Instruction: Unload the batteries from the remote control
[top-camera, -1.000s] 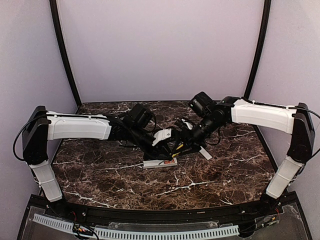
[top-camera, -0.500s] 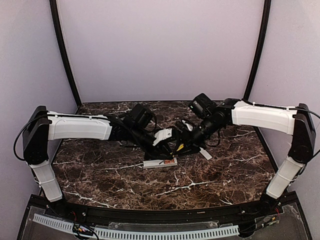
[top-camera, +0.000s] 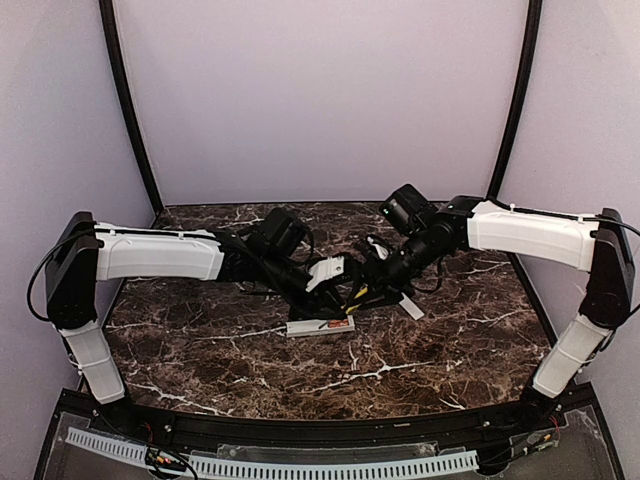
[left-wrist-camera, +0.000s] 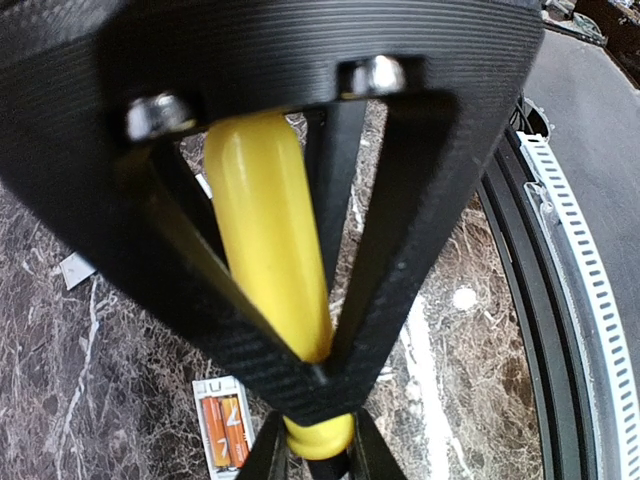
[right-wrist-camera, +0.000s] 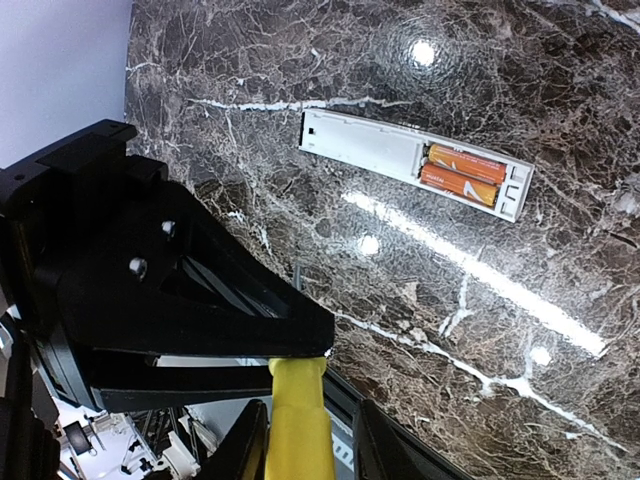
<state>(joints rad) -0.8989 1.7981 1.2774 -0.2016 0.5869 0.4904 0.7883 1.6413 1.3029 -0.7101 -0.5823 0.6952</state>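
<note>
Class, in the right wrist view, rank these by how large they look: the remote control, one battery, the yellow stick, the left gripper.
1. left gripper
2. remote control
3. yellow stick, close to the camera and cut off by the frame, so unsure
4. battery

Verify the following quantities before you proceed.

- Remote control (right-wrist-camera: 365, 143): you have one unit.
- Batteries (right-wrist-camera: 470, 162): you have two units, both orange.
- Yellow stick (left-wrist-camera: 268, 250): you have one unit.
- Flat white strip (top-camera: 410, 306): you have one unit.
- Arms: you have two units, the left arm (top-camera: 160, 253) and the right arm (top-camera: 525, 232).
- Table (top-camera: 200, 350): you have one unit, with a dark marbled top.

Your total is four kinds of loose item and five loose items.
</note>
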